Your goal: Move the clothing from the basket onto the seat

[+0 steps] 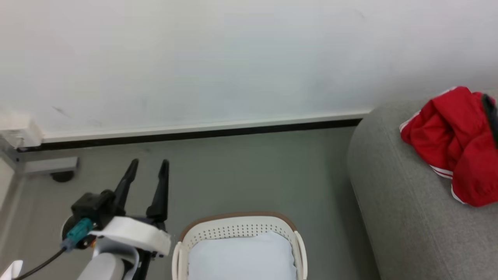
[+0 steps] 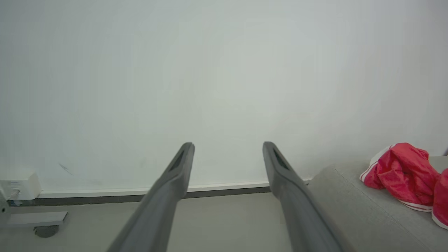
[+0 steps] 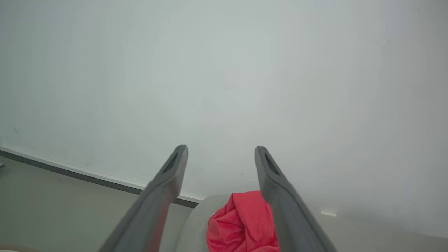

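Note:
The red clothing lies bunched on the grey seat at the right, its white striped trim showing. The same clothing shows far right in the left wrist view. The cream basket stands on the floor at bottom centre, holding only a pale pad. My left gripper hovers left of the basket, open and empty, as its own view confirms. My right gripper is open above the seat, with the clothing lying beyond it, not held.
A white wall with a dark baseboard runs behind everything. A white box and a grey footed base sit at the far left. Grey floor stretches between basket, wall and seat.

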